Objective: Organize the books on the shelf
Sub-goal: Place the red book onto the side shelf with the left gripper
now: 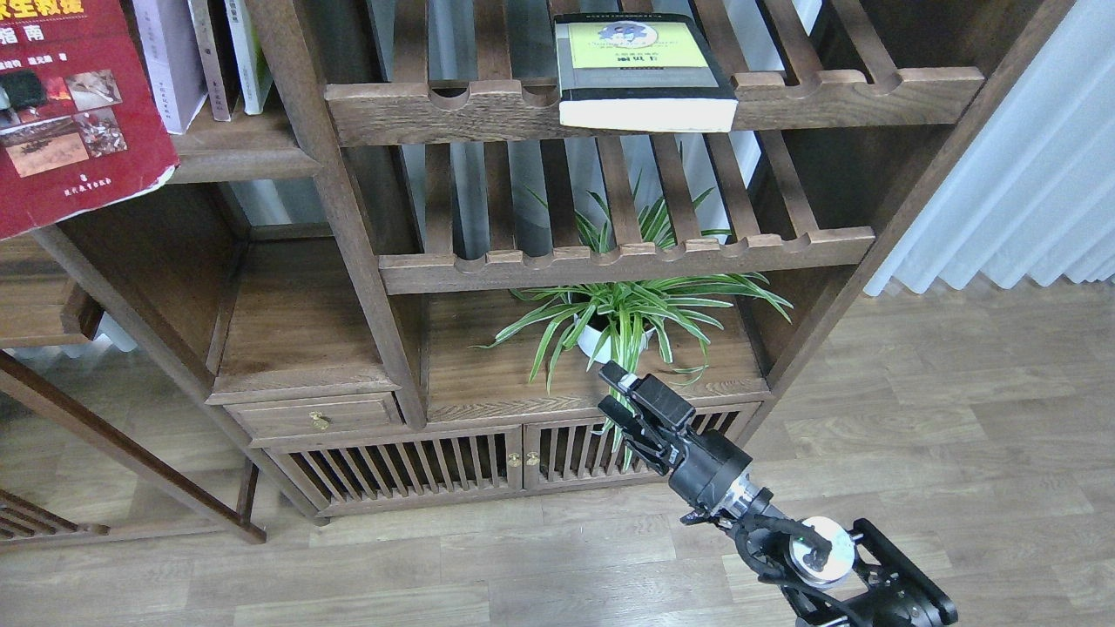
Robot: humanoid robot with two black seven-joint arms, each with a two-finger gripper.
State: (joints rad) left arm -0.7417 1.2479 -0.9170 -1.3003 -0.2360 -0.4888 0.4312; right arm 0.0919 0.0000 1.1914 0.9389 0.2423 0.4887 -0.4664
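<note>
The red book with a yellow title and photos hangs tilted at the top left, partly out of view. A dark finger of my left gripper lies across its cover; the rest of that gripper is off the edge. The thin lavender-white book stands upright on the dark-brown shelf, just right of the red book. The thick yellow-green book lies flat on the upper slatted rack. My right gripper is open and empty, low in front of the cabinet.
Two more thin books stand beside the lavender one. A potted spider plant fills the compartment behind my right gripper. A second slatted rack lies below the upper one. Cabinet doors, wooden floor and a white curtain are around.
</note>
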